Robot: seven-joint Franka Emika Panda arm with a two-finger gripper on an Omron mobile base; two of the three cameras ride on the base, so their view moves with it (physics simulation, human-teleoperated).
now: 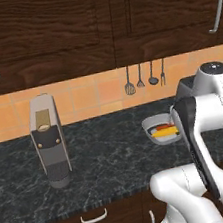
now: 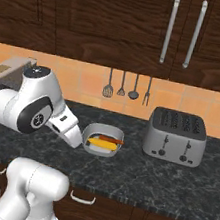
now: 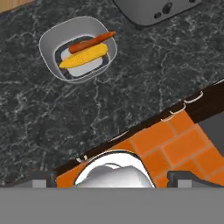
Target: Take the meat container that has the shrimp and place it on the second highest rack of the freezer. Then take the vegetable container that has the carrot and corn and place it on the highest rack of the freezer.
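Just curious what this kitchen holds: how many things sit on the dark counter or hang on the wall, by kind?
Appliances: 2, silver four-slot toaster, grey coffee machine
Food dishes: 1, rounded pale dish holding orange carrot and yellow corn
Hanging dark utensils: 4
Total: 7

A rounded pale dish holding a carrot and corn sits on the dark marble counter, with a silver toaster to its right. Utensils hang on the orange tiled wall behind, under dark wood cabinets.
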